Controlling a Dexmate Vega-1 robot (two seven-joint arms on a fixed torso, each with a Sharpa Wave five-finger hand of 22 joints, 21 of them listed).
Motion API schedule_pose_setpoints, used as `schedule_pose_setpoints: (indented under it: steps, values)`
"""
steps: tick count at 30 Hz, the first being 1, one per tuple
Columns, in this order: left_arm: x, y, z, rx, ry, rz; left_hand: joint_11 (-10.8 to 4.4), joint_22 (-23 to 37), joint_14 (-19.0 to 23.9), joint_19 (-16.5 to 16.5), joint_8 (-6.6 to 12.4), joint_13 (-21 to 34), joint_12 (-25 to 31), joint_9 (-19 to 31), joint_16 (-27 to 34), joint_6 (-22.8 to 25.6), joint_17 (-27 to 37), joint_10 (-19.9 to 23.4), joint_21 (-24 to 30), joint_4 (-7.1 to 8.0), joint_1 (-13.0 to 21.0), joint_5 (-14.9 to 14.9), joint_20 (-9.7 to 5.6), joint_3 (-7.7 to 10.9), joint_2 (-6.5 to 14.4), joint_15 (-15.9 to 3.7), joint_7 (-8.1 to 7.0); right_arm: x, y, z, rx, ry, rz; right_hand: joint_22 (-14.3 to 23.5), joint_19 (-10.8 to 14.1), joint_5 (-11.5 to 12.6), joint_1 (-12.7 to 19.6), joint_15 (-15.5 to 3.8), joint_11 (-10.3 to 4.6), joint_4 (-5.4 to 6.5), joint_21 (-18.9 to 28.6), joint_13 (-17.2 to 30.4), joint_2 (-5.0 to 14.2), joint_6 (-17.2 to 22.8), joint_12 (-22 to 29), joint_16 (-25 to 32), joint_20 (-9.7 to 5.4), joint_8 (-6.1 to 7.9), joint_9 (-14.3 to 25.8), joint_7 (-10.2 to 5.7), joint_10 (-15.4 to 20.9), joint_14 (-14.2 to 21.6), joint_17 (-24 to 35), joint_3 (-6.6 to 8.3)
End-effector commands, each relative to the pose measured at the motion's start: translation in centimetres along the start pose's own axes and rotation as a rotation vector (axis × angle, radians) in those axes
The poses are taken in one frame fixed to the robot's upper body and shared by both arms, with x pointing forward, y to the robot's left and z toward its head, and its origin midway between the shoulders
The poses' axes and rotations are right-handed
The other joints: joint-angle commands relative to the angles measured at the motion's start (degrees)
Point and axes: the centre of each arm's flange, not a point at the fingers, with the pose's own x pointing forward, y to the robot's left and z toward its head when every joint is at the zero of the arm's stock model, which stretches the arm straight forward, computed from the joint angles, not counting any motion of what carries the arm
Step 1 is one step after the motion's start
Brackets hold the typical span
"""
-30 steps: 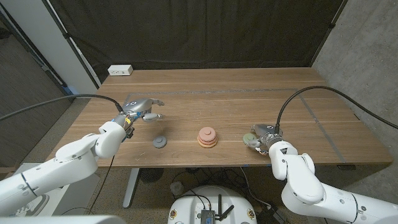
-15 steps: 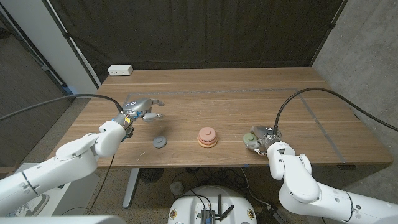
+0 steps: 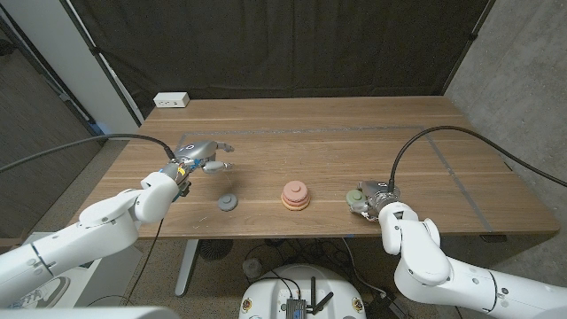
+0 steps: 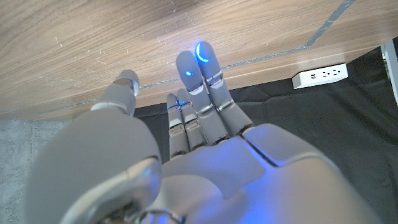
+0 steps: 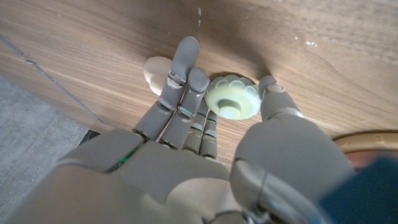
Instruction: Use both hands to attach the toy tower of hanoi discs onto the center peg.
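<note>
The right hand has hardly moved, its fingers now closed around the pale green disc on the table right of the peg stack — a shallow pinch could let it slip. Left hand hangs released, just beyond the grey disc.

- The left arm reaches in from the near left corner; its left hand is held above the table, fingers extended, holding nothing.
- The right arm bends in from the near right corner; the right hand has fingers and thumb around a pale green disc.
</note>
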Motion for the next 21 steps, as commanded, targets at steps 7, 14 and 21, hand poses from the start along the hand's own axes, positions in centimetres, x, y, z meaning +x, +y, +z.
schedule_pose_setpoints:
  steps: [7, 14, 21]
  values:
    - [-0.07, -0.32, -0.32, -0.012, 0.006, -0.006, -0.07, 0.07, 0.46, 0.59, -0.14, 0.23, 0.1, 0.17, -0.25, 0.46, 0.19, 0.54, -0.16, -0.03, -0.35, 0.31, -4.81, 0.69, 0.22, -5.47, 0.02, 0.17, 0.27, 0.08, -0.008, 0.004, 0.023, 0.13, -0.09, 0.28, 0.12, -4.66, -0.46, -0.14, 0.01, 0.69, 0.76, 0.46, 0.81, -0.29, -5.22, 0.47, -0.02, -0.38, 1.67, 0.66, -0.03, -0.2]
    - [-0.09, -0.47, -0.15, -0.013, 0.002, -0.011, -0.03, 0.08, 0.55, 0.51, -0.22, 0.21, 0.07, 0.19, -0.25, 0.44, 0.22, 0.68, -0.19, -0.02, -0.49, 0.3, -4.78, 0.86, 0.36, -5.47, 0.07, -0.06, 0.52, -0.12, -0.007, 0.001, 0.003, 0.17, 0.34, 0.44, 0.37, -4.67, -2.77, -0.03, 0.18, 1.24, 1.33, 2.92, 2.28, 0.91, -5.25, 1.45, 0.02, -2.72, 6.19, 2.45, 1.46, -0.21]
    - [-0.22, -0.33, 0.09, -0.01, -0.001, -0.008, -0.03, 0.08, 0.57, 0.57, -0.22, 0.28, 0.09, 0.22, -0.32, 0.56, 0.21, 0.85, -0.19, 0.06, -0.71, 0.29, -4.76, 1.03, 0.55, -5.47, 0.1, -0.38, 0.68, -0.31, -0.005, -0.017, -0.054, 0.21, 2.15, 0.3, 1.17, -4.67, -4.53, -0.25, 0.86, 2.31, 2.22, 7.51, 4.29, 2.98, -5.42, 3.11, 0.13, -4.84, 13.31, 4.89, 4.09, 0.28]
